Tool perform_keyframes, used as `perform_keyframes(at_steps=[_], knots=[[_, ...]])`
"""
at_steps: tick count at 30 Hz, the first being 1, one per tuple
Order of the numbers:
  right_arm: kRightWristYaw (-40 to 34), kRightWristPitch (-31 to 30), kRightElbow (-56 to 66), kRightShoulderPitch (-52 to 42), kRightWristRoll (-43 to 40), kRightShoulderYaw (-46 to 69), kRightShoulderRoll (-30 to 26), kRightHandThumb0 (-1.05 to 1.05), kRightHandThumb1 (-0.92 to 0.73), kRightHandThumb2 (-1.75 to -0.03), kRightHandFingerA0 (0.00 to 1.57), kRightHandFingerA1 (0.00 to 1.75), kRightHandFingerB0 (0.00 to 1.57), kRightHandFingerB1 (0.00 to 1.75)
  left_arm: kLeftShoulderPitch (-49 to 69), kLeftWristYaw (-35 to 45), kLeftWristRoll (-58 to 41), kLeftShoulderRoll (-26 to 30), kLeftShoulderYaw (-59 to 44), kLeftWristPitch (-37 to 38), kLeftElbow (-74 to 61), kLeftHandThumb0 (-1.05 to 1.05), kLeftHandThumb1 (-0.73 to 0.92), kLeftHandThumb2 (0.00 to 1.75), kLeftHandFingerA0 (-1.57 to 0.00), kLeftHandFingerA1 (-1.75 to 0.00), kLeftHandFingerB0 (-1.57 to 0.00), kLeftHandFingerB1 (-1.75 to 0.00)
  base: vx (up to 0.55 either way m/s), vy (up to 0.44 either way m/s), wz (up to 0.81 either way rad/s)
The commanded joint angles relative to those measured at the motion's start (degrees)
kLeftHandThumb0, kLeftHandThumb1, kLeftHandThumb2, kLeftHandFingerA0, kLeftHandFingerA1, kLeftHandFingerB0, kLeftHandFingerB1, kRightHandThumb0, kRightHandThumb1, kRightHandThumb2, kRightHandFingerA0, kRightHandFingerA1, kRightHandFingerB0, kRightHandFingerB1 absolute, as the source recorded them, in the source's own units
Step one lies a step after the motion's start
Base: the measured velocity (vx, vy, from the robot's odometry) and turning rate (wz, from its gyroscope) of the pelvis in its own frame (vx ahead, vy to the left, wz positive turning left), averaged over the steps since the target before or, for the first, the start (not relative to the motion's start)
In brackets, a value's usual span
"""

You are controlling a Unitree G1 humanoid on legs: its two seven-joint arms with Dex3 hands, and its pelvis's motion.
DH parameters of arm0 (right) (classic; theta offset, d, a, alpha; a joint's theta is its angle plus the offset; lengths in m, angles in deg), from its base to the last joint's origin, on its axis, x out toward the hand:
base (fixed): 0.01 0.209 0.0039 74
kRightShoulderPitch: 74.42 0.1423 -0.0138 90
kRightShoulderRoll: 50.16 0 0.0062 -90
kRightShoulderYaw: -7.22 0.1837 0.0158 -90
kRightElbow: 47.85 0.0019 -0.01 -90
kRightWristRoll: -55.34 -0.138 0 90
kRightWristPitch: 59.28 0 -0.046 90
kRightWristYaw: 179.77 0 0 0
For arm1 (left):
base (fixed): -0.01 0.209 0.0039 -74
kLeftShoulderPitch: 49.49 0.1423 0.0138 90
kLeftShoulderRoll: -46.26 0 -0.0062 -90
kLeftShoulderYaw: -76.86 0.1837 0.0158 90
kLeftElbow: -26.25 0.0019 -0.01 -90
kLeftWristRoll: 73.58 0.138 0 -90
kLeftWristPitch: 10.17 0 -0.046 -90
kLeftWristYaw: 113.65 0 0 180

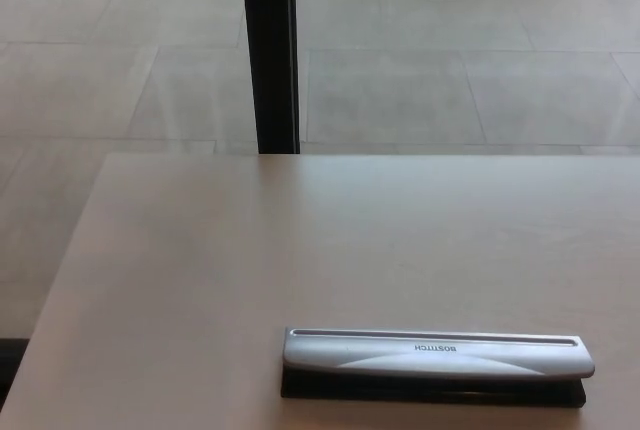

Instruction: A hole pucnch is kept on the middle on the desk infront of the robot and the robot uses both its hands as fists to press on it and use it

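Hands are both out of view; one silver hole punch (437,363) lies on one desk (250,260)

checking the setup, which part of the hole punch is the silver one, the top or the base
The silver part is the top lever of the hole punch, printed with a brand name; the base under it is black, resting on the desk.

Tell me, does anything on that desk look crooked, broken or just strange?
Nothing stands out. The silver hole punch lies flat on the desk, its long side running roughly along the near edge, with no damage showing. It sits right of the picture's middle rather than dead centre. Neither robot hand is in view.
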Motion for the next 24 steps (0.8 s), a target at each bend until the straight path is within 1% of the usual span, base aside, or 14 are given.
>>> perform_keyframes(at_steps=[1,2,4,5,6,9,10,12,13,14,17,18,21,24], knots=[[-2.25,2.41,-2.48,1.06,-7.23,5.59,-1.67,-0.46,-0.63,-0.58,0.82,0.80,0.68,0.57,-0.22,-0.45,-4.46,1.12,-3.55,0.16,0.45,-0.40,0.50,0.54,-0.95,-0.71,-0.77,-0.68,0.00,0.000,0.00],[-3.62,1.84,-3.26,1.97,-9.11,7.91,-1.96,-0.44,-0.60,-0.58,0.77,0.79,0.70,0.59,-0.20,-0.58,-4.37,1.21,-3.69,-0.52,-0.14,-0.40,0.51,0.55,-1.03,-0.76,-0.79,-0.69,0.00,0.000,0.00],[-4.66,0.46,-3.96,2.90,-9.62,9.24,-2.89,-0.44,-0.64,-0.59,0.67,0.70,0.68,0.59,-0.65,-0.70,-4.87,1.35,-4.50,-1.69,-0.93,-0.37,0.51,0.56,-0.94,-0.72,-0.77,-0.67,0.00,0.000,0.00],[-5.86,-0.61,-3.99,4.36,-13.52,13.34,-3.63,-0.43,-0.67,-0.60,0.60,0.68,0.57,0.55,-2.07,-1.11,-4.97,2.47,-4.89,-2.90,-0.23,-0.37,0.53,0.57,-1.02,-0.71,-0.74,-0.63,0.00,0.000,0.00],[-6.18,-0.92,-4.10,5.26,-15.49,15.71,-4.24,-0.43,-0.70,-0.61,0.59,0.91,0.53,0.61,-3.14,-1.82,-5.35,3.02,-5.52,-3.89,-0.24,-0.37,0.54,0.60,-1.03,-0.71,-0.66,-0.62,0.00,0.000,0.00],[-7.47,-1.51,-4.47,7.86,-17.13,18.95,-6.46,-0.48,-0.71,-0.61,0.61,0.86,0.35,0.45,-5.98,-3.74,-6.37,4.47,-7.48,-7.32,-2.76,-0.47,0.66,0.59,-1.08,-0.83,-0.73,-0.60,0.00,0.000,0.00],[-7.67,-1.30,-4.54,10.37,-18.58,20.74,-8.52,-0.48,-0.71,-0.61,0.59,1.06,0.36,0.51,-7.38,-4.11,-11.24,3.46,-11.21,-9.64,-10.30,-0.42,0.61,0.61,-1.00,-0.69,-0.74,-0.69,0.00,0.000,0.00],[-6.61,-0.40,-4.39,11.50,-18.87,21.78,-9.22,-0.48,-0.71,-0.60,0.71,1.09,0.28,0.43,-8.43,-5.03,-11.65,3.49,-12.36,-12.58,-14.67,-0.38,0.51,0.61,-1.03,-0.69,-0.85,-0.75,0.00,0.000,0.00],[-5.90,-0.55,-4.14,12.48,-19.27,22.27,-9.90,-0.50,-0.57,-0.91,0.52,0.77,0.15,0.48,-9.11,-4.49,-11.68,3.72,-12.56,-12.10,-16.40,-0.32,0.47,0.64,-1.05,-0.77,-0.90,-0.83,0.00,0.000,0.00],[-5.93,-0.39,-3.34,15.17,-19.50,22.57,-11.45,-0.45,-0.74,-0.61,0.48,0.65,0.21,0.36,-11.62,-5.32,-12.57,4.76,-13.37,-14.24,-20.43,-0.45,0.53,0.57,-1.04,-0.62,-0.90,-0.63,0.00,0.000,0.00],[-5.32,-1.67,-1.21,18.96,-19.12,22.15,-13.87,-0.47,-0.75,-0.62,0.43,0.60,0.18,0.38,-17.22,-5.82,-13.83,7.55,-14.77,-18.25,-23.98,-0.42,0.60,0.58,-1.06,-0.64,-0.75,-0.54,0.00,0.000,0.00],[-5.13,-0.94,0.30,22.18,-20.96,23.41,-14.62,-0.43,-0.73,-0.61,0.40,0.64,0.18,0.39,-20.98,-8.04,-14.63,8.18,-15.46,-18.70,-28.38,-0.53,0.53,0.57,-1.09,-0.59,-0.78,-0.56,0.00,0.000,0.00],[-7.02,-0.04,1.57,26.84,-19.38,22.00,-16.61,-0.44,-0.73,-0.62,0.48,0.69,0.28,0.37,-27.82,-10.78,-17.02,8.87,-16.41,-22.38,-36.64,-0.42,0.54,0.58,-1.04,-0.59,-0.84,-0.60,0.00,0.000,0.00],[-8.30,-0.30,3.51,30.80,-18.47,20.59,-17.51,-0.46,-0.78,-0.63,0.55,0.83,0.33,0.41,-33.35,-13.48,-20.17,8.20,-16.88,-26.87,-45.19,-0.33,0.40,0.67,-1.10,-0.64,-0.79,-0.59,0.00,0.000,0.00]])
